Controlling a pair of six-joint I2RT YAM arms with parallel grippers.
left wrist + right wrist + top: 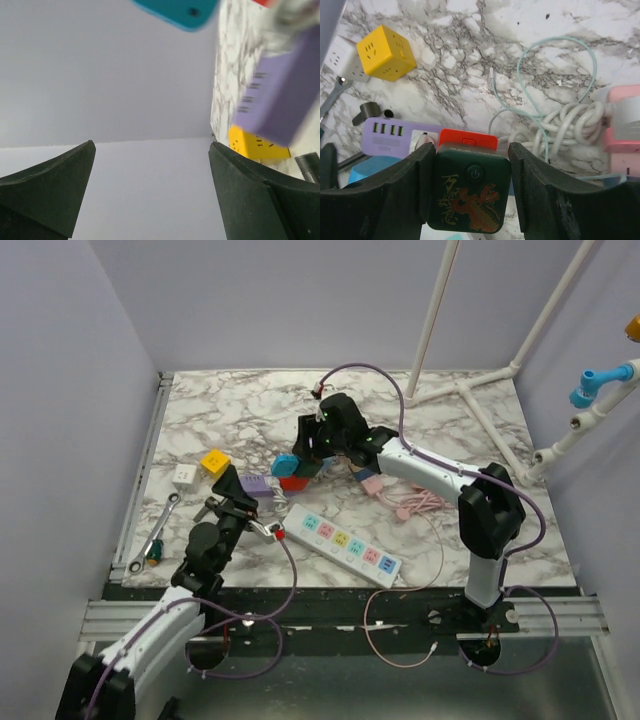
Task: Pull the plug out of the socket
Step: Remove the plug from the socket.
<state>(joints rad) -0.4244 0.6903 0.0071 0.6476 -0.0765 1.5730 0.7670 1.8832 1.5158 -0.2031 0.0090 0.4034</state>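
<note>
Beside the purple strip (395,136), the right hand (472,152) is squeezing the green plug (470,195), probably hard and slippery, by its flat sides; the left hand (151,146) is hanging open, empty.

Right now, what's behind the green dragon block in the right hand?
A red block shows just behind the green dragon block, beside a purple strip. How they join is covered.

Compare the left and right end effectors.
The right end effector is shut on a dark green dragon-printed block; the left end effector is open, holding nothing. The right points down at the marble table; the left faces the wall. Both have black fingers.
</note>
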